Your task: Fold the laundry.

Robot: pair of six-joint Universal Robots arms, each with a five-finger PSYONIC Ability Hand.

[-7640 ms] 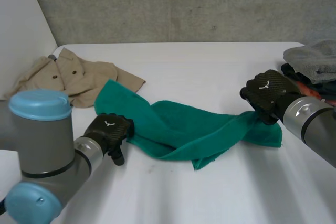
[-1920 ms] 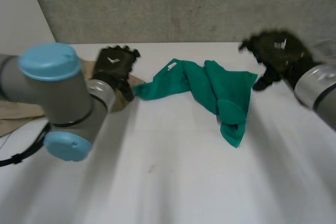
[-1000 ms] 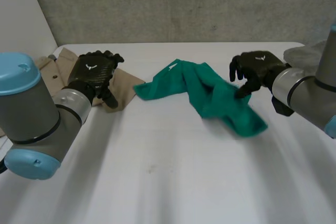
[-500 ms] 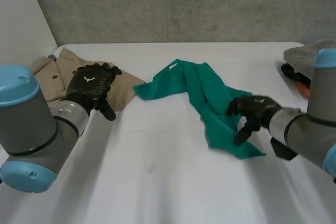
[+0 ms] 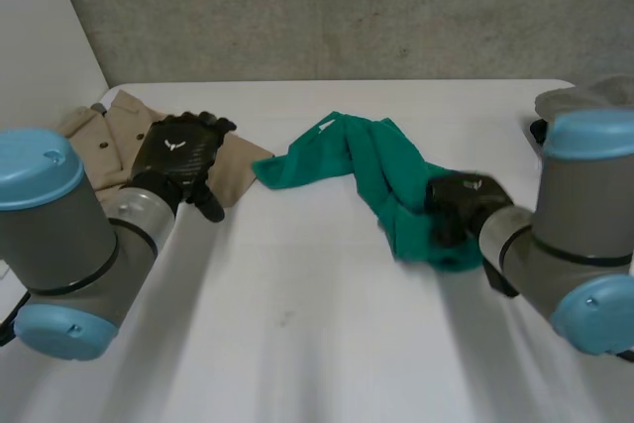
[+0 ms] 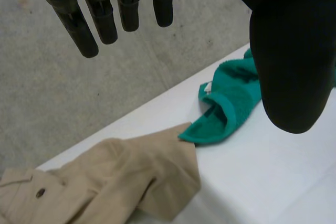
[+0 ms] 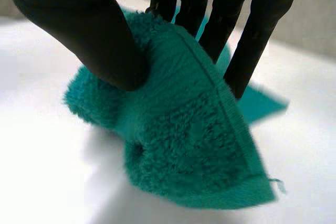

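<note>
On the white table (image 5: pixel 297 344), the right hand (image 5: pixel 458 200) pinches the one green towel (image 5: pixel 367 160); the left hand (image 5: pixel 178 151) hangs open by one beige shirt (image 5: pixel 114 141).

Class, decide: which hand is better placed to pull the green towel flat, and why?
Right. The right hand already pinches one end of the towel; the left hand is open beside the shirt, apart from the towel.
</note>
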